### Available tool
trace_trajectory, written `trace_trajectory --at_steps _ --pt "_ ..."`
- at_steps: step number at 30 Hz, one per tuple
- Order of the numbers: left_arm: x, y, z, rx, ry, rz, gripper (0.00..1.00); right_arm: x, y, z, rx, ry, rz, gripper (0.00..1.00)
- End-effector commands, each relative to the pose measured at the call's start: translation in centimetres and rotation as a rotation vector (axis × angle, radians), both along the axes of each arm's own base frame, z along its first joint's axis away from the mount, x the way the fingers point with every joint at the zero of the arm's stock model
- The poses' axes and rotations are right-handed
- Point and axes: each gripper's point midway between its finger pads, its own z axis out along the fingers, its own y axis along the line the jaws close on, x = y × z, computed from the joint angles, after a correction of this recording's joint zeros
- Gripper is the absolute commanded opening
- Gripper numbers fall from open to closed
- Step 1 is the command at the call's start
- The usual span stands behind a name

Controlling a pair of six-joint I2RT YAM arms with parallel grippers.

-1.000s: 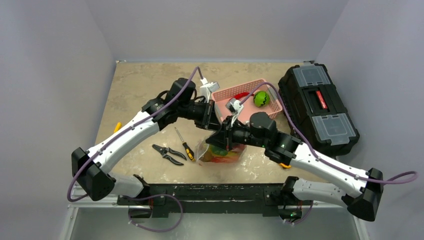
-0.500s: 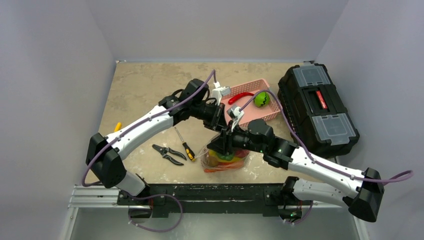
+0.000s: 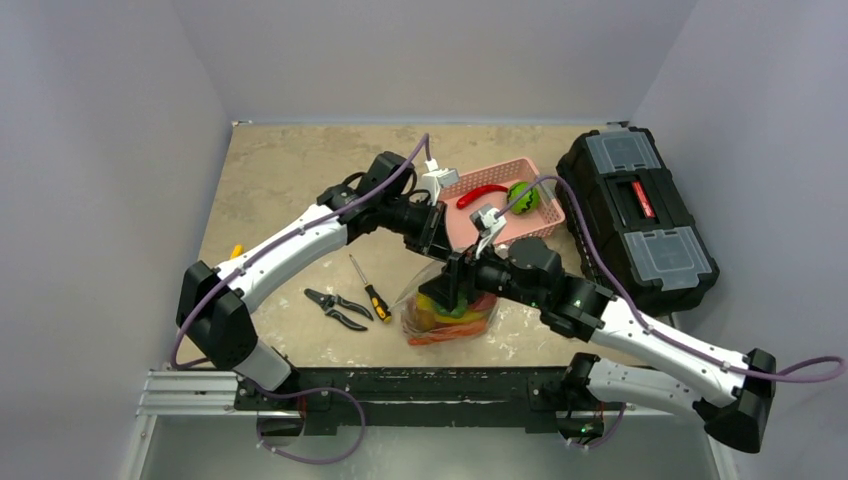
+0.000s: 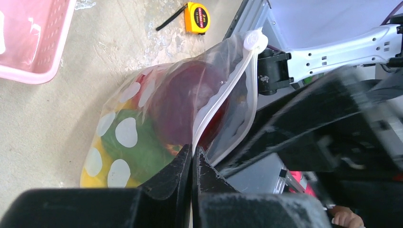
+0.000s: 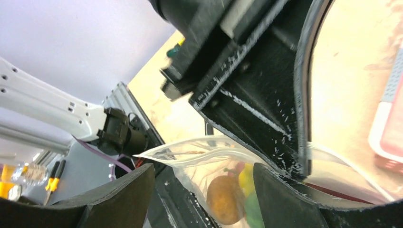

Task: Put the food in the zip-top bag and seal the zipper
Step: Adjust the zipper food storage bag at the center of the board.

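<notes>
The zip-top bag (image 3: 448, 312), clear with white dots, stands near the table's front edge, stuffed with food (image 3: 440, 305). In the left wrist view a dark purple piece (image 4: 183, 97), a green piece (image 4: 142, 152) and yellow show through the bag (image 4: 119, 135). My left gripper (image 4: 192, 156) is shut on the whitish zipper (image 4: 225, 97) at the bag's mouth and holds it up from above (image 3: 437, 256). My right gripper (image 5: 204, 171) is open, its fingers apart on either side of the bag's corner (image 5: 190, 154) without touching it. A brownish piece (image 5: 225, 199) shows inside.
The pink basket (image 3: 535, 228) behind the bag holds a red chilli (image 3: 483, 193) and a green piece (image 3: 521, 197). A black toolbox (image 3: 635, 215) stands on the right. A screwdriver (image 3: 368, 288) and pliers (image 3: 335, 308) lie left of the bag. A yellow tape measure (image 4: 198, 17) lies nearby.
My right gripper has gone from shut to open and let go of the bag's edge. The left arm has swung right and still pinches the zipper.
</notes>
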Motion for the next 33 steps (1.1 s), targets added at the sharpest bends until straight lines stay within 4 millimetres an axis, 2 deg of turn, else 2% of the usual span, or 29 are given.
trace_trajectory --at_steps 1,6,8,11,14,18,22,27,28,30,33 --pt "0.1 -0.2 1.4 -0.046 -0.002 -0.04 0.0 1.4 -2.8 5.3 0.023 -0.096 -0.13 0.75" --pt "1.0 0.1 0.9 -0.044 0.016 -0.024 0.0 1.8 -5.8 6.7 -0.003 -0.131 -0.226 0.76" --pt "1.3 0.3 0.9 -0.047 0.02 -0.02 0.0 2.6 -7.5 6.8 -0.019 -0.144 -0.3 0.79" --pt "1.5 0.4 1.1 -0.056 0.025 -0.021 0.0 4.3 -10.0 6.2 -0.025 -0.147 -0.415 0.83" --pt "1.5 0.3 1.3 -0.063 0.031 -0.034 0.0 5.6 -11.6 5.7 0.03 -0.155 -0.453 0.88" --pt "1.4 0.2 1.5 -0.07 0.037 -0.051 0.0 5.6 -12.1 6.8 0.265 -0.222 -0.406 0.98" --pt "1.2 0.4 1.8 -0.07 0.032 -0.062 0.0 6.8 -12.8 5.4 0.316 -0.225 -0.406 0.97" --pt "1.1 0.5 1.7 -0.076 0.051 -0.082 0.0 5.6 -12.0 5.9 0.446 -0.298 -0.225 0.98" --pt "1.1 0.6 1.7 -0.074 0.054 -0.085 0.0 5.5 -12.0 4.7 0.463 -0.276 -0.186 0.96" --pt "1.2 0.7 1.7 -0.066 0.057 -0.089 0.0 4.7 -12.7 5.3 0.545 -0.334 -0.118 0.95" --pt "1.2 0.8 1.6 -0.061 0.058 -0.092 0.0 4.2 -12.8 4.3 0.541 -0.333 -0.045 0.96"
